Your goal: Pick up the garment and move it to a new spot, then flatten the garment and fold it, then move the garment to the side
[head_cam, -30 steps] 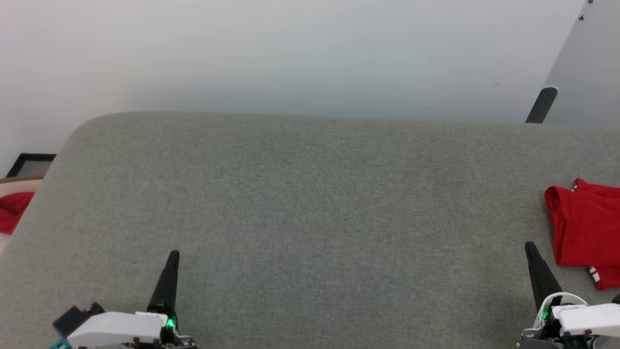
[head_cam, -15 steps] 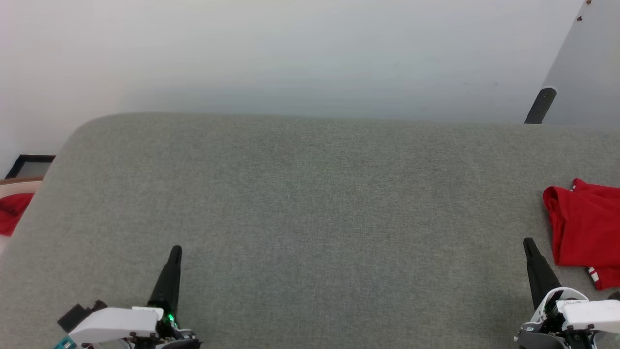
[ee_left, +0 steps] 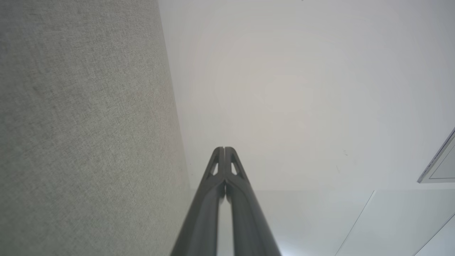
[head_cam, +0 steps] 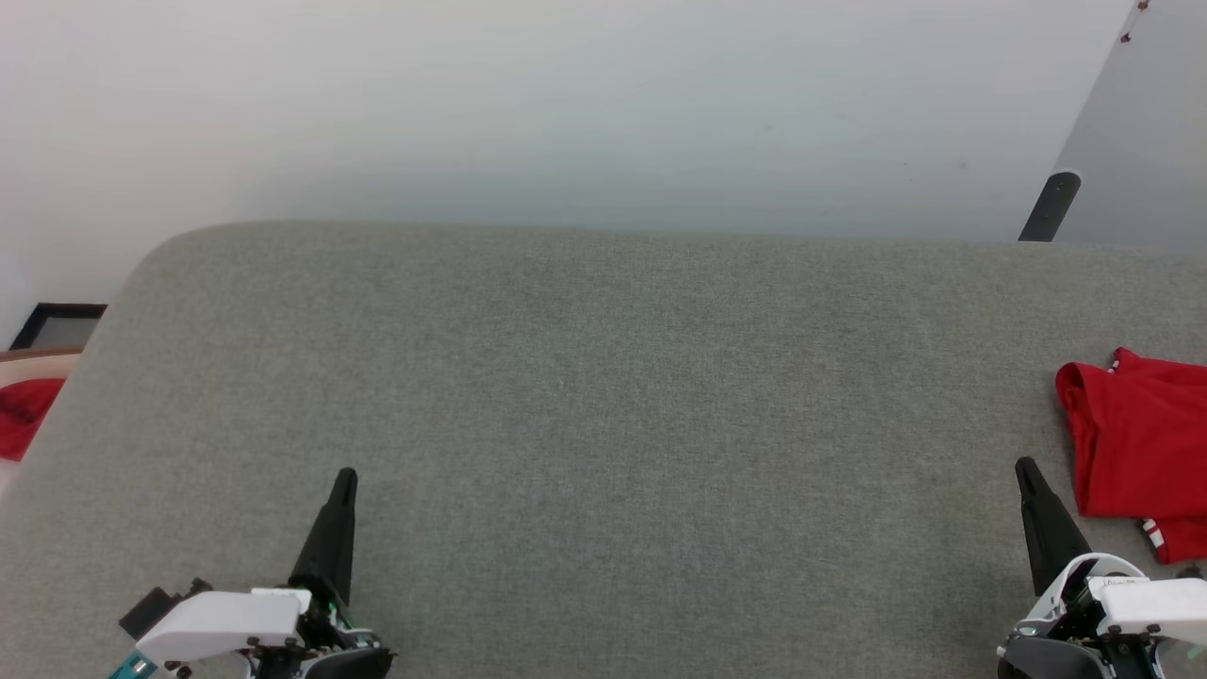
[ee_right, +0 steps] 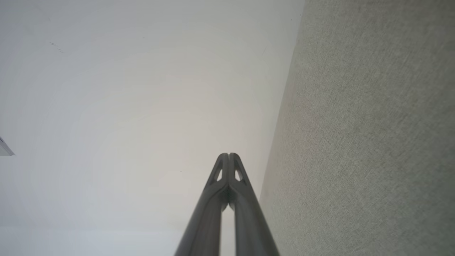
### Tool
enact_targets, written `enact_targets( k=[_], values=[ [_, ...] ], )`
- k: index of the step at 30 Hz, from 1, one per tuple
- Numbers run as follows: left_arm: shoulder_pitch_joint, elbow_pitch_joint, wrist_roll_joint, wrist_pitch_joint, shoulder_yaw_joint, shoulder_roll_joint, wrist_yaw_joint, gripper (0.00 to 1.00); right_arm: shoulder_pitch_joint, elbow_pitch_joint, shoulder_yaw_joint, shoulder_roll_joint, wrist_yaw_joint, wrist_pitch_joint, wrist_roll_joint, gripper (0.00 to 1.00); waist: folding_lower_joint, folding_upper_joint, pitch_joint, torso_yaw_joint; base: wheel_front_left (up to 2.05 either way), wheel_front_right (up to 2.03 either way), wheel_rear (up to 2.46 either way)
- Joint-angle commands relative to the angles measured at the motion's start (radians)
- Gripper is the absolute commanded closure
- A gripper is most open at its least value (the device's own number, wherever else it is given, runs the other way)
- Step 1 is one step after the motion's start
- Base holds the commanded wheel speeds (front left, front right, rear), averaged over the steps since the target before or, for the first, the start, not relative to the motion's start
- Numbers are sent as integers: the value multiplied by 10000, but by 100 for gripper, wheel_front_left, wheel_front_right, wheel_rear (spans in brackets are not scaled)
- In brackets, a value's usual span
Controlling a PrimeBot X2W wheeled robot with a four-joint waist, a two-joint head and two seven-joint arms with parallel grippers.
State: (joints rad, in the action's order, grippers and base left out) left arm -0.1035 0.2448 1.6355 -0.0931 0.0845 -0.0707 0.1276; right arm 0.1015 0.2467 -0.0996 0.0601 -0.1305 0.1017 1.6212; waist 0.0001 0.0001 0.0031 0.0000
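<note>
Head view shows our garment (head_cam: 1136, 438) lying on the far right side of the grey pad (head_cam: 603, 377), partly cut off by the picture's edge. We see red cloth with a bit of red-and-white stripe at its top and at its bottom corner. It lies low, with a rolled edge on its left side. We cannot tell if it is folded neatly or just bunched up. So it could be waiting to be picked up, or it could be put aside with the job over.

Our left gripper (head_cam: 345, 476) and our right gripper (head_cam: 1024, 465) both have their fingers pressed together and hold nothing. The right one is near the garment but not touching it.

We think the cloth is light, soft and floppy, so it will sag and slide. A thick edge, like the rolled one or the stripy trim, looks best to pinch.
</note>
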Motion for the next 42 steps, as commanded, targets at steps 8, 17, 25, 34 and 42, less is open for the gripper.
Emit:
enact_targets(
  k=[8, 17, 25, 34, 42],
  values=[
    [-83, 15, -24, -30, 54, 35, 55, 100, 90, 4, -29, -9, -4, 39, 29, 100, -1, -1, 0, 0, 0, 0, 0],
    [-87, 17, -56, -51, 82, 55, 55, 100, 93, 5, -46, -24, -4, 44, 8, 100, -1, -1, 0, 0, 0, 0, 0],
    [-91, 17, -75, -81, 106, 71, 56, 100, 95, 6, -58, -35, -4, 56, -9, 100, -1, -1, 0, 0, 0, 0, 0],
    [-93, 19, -98, -90, 130, 85, 56, 100, 97, 7, -69, -45, -4, 72, -20, 100, -1, -1, 0, 0, 0, 0, 0],
    [-96, 20, -107, -108, 149, 98, 56, 100, 99, 8, -78, -52, -4, 85, -34, 100, -1, -1, 0, 0, 0, 0, 0]
  ],
)
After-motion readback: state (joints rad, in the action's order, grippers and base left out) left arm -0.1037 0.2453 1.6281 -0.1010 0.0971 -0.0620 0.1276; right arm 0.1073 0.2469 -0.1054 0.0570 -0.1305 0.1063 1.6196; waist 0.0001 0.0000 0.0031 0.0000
